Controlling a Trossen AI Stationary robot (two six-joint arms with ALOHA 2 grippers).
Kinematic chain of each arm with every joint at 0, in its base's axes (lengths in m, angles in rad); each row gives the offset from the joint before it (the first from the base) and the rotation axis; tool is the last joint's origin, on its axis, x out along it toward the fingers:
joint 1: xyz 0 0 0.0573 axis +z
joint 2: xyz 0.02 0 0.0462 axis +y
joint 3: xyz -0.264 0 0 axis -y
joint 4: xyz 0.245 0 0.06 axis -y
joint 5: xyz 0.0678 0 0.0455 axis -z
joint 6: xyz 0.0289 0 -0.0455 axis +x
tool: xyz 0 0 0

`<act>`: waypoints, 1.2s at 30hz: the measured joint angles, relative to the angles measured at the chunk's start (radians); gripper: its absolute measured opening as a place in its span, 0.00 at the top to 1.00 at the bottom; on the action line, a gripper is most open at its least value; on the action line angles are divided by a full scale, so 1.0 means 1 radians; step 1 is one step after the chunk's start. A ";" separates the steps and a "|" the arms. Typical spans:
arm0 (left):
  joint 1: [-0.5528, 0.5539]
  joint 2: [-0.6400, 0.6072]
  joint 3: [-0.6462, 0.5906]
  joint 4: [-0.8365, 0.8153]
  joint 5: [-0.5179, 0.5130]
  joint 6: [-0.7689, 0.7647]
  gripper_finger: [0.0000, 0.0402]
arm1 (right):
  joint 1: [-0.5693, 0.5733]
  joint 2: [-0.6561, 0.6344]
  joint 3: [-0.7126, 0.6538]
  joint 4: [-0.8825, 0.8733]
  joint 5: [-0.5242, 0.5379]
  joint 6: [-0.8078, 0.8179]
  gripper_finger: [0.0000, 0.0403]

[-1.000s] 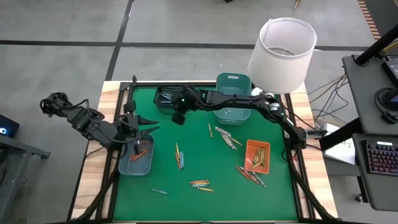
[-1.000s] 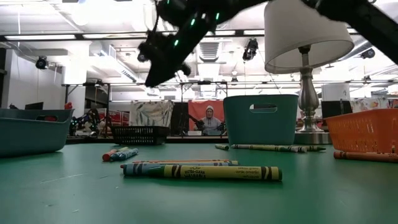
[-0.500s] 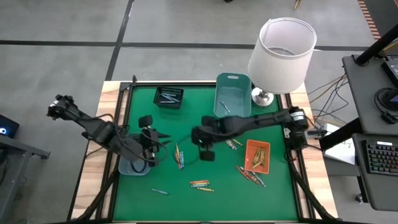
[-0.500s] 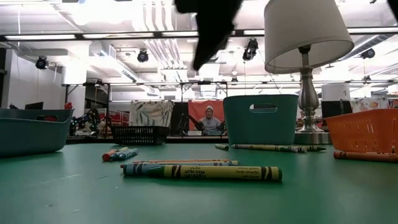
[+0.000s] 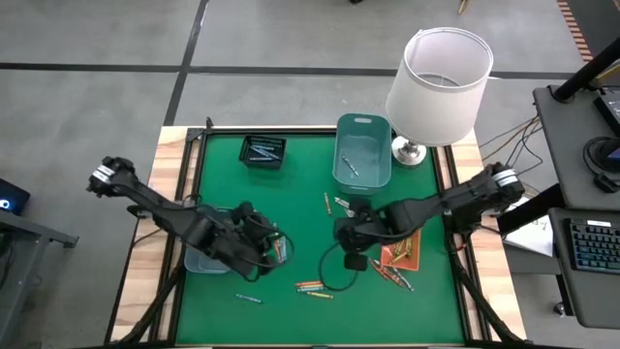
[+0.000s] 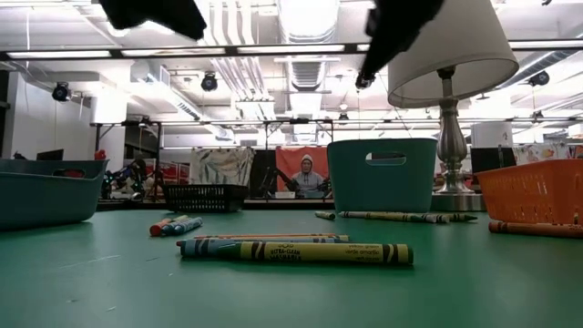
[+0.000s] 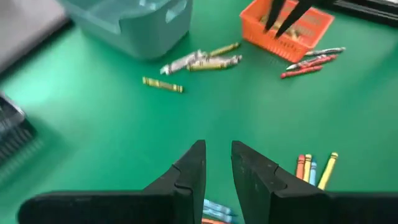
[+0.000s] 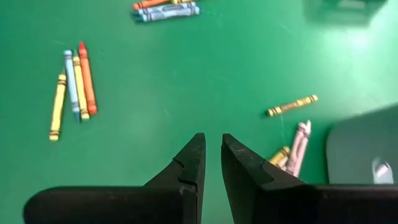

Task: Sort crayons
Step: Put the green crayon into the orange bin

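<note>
A: Crayons (image 5: 310, 287) lie scattered over the green table (image 5: 300, 194) seen from above. Where are they, exactly?

B: One bunch sits near the front edge, another (image 5: 281, 244) by the left claw (image 5: 271, 242), more beside the orange tray (image 5: 401, 244) on the right. The left arm reaches in over the grey tray (image 5: 199, 260); the right claw (image 5: 351, 247) hangs over the middle of the table. A teal bin (image 5: 363, 150) and a black basket (image 5: 263, 151) stand at the back, with a lamp (image 5: 441, 82) to the right of the bin.

A: And from table height?

B: Several crayons (image 6: 296, 251) lie lengthwise close to the camera, a red and a blue one (image 6: 176, 224) farther left, others (image 6: 396, 217) in front of the teal bin (image 6: 383, 175). Both arms show only as dark shapes at the top.

A: The left wrist camera?

B: The left claw (image 7: 217, 165) has its fingers nearly together, a thin gap between them, nothing held. Past it are crayons (image 7: 199, 61) near the teal bin (image 7: 134, 25) and red ones (image 7: 308, 62) beside the orange tray (image 7: 289, 28).

A: Right wrist?

B: The right claw (image 8: 213, 158) is likewise almost closed and empty. Four crayons (image 8: 71, 87) lie side by side on the green, and a lone yellow one (image 8: 292, 105) lies apart from them.
</note>
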 joint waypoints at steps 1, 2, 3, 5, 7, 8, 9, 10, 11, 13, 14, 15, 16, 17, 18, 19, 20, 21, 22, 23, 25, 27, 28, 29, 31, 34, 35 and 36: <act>0.004 0.020 0.002 0.000 0.016 -0.029 0.85 | 0.010 -0.018 -0.020 0.003 0.014 0.014 0.89; 0.009 0.041 0.005 -0.002 0.032 -0.052 0.85 | 0.019 -0.034 -0.041 0.007 0.025 0.023 0.89; 0.015 0.061 0.009 -0.004 0.046 -0.075 0.85 | 0.028 -0.051 -0.061 0.013 0.036 0.035 0.89; 0.027 0.097 0.011 -0.017 0.053 -0.131 0.85 | 0.046 -0.081 -0.099 0.029 0.062 0.062 0.89; 0.044 0.130 0.012 -0.018 0.054 -0.172 0.85 | 0.061 -0.109 -0.133 0.045 0.095 0.078 0.89; 0.055 0.147 0.012 -0.021 0.062 -0.192 0.85 | 0.067 -0.123 -0.148 0.056 0.113 0.085 0.89; 0.067 0.161 0.012 -0.026 0.074 -0.208 0.85 | 0.072 -0.135 -0.164 0.074 0.127 0.087 0.89; 0.082 0.175 0.012 -0.031 0.088 -0.219 0.85 | 0.075 -0.145 -0.178 0.094 0.140 0.087 0.89; 0.099 0.189 0.012 -0.033 0.102 -0.225 0.85 | 0.078 -0.154 -0.190 0.108 0.151 0.087 0.89; 0.141 0.210 0.012 -0.039 0.123 -0.230 0.85 | 0.080 -0.164 -0.207 0.136 0.165 0.082 0.89; 0.164 0.218 0.012 -0.040 0.130 -0.235 0.85 | 0.080 -0.165 -0.211 0.146 0.173 0.074 0.89; 0.187 0.227 0.013 -0.043 0.144 -0.241 0.85 | 0.079 -0.166 -0.212 0.151 0.180 0.069 0.89; 0.211 0.236 0.013 -0.049 0.156 -0.248 0.85 | 0.079 -0.166 -0.212 0.150 0.181 0.067 0.89; 0.231 0.244 0.013 -0.057 0.165 -0.257 0.85 | 0.079 -0.166 -0.212 0.150 0.181 0.067 0.89; 0.249 0.253 0.013 -0.060 0.168 -0.267 0.85 | 0.079 -0.166 -0.212 0.151 0.182 0.067 0.89; 0.266 0.261 0.013 -0.065 0.168 -0.277 0.85 | 0.079 -0.166 -0.212 0.151 0.183 0.067 0.89; 0.279 0.267 0.013 -0.073 0.170 -0.285 0.85 | 0.079 -0.165 -0.212 0.151 0.183 0.067 0.89; 0.290 0.275 0.013 -0.080 0.179 -0.294 0.85 | 0.079 -0.165 -0.212 0.151 0.183 0.066 0.89; 0.298 0.283 0.013 -0.085 0.193 -0.305 0.85 | 0.079 -0.165 -0.212 0.151 0.183 0.063 0.89; 0.302 0.291 0.013 -0.091 0.208 -0.316 0.85 | 0.079 -0.165 -0.212 0.151 0.183 0.061 0.89; 0.302 0.307 0.013 -0.110 0.221 -0.337 0.85 | 0.079 -0.165 -0.213 0.151 0.183 0.060 0.89; 0.300 0.324 0.013 -0.125 0.222 -0.359 0.85 | 0.079 -0.165 -0.216 0.152 0.183 0.059 0.89; 0.300 0.334 0.013 -0.131 0.225 -0.370 0.85 | 0.079 -0.165 -0.218 0.153 0.183 0.057 0.89; 0.300 0.344 0.013 -0.139 0.231 -0.381 0.85 | 0.079 -0.165 -0.221 0.157 0.184 0.055 0.89; 0.302 0.363 0.013 -0.145 0.253 -0.402 0.85 | 0.079 -0.164 -0.229 0.161 0.187 0.050 0.89; 0.302 0.390 0.013 -0.153 0.279 -0.414 0.85 | 0.079 -0.164 -0.242 0.161 0.187 0.050 0.89; 0.301 0.399 0.013 -0.154 0.282 -0.417 0.85 | 0.079 -0.164 -0.245 0.163 0.187 0.050 0.89; 0.301 0.405 0.013 -0.156 0.282 -0.425 0.85 | 0.079 -0.164 -0.248 0.165 0.187 0.050 0.89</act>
